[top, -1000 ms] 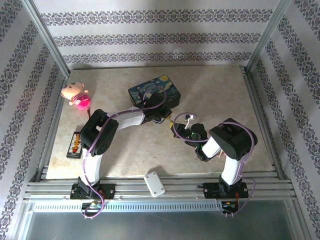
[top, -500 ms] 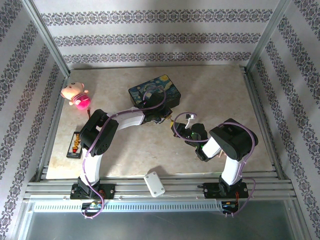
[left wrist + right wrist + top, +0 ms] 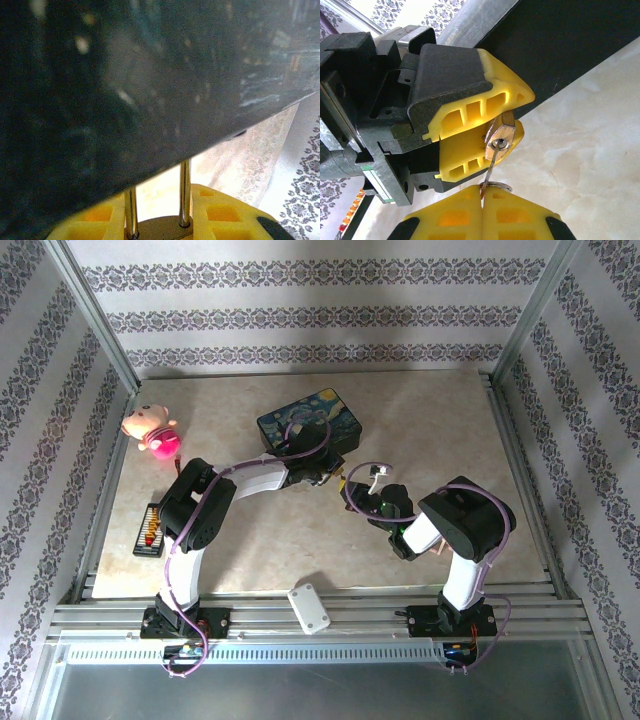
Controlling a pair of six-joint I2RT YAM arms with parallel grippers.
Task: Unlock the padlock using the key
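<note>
The left claw is clamping the padlock between its yellow fingers, jaws narrowed onto the brass body. The right claw, pinched fully shut, is holding the key, its blade sitting in the keyhole just ahead of the fingertips, with the dark blue tin lying just beyond the left claw

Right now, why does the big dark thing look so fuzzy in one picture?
Left wrist view: the tin sits very close to the camera, so it blurs, while the padlock shackle looks sharper. Right wrist view: padlock and key look crisp.
</note>
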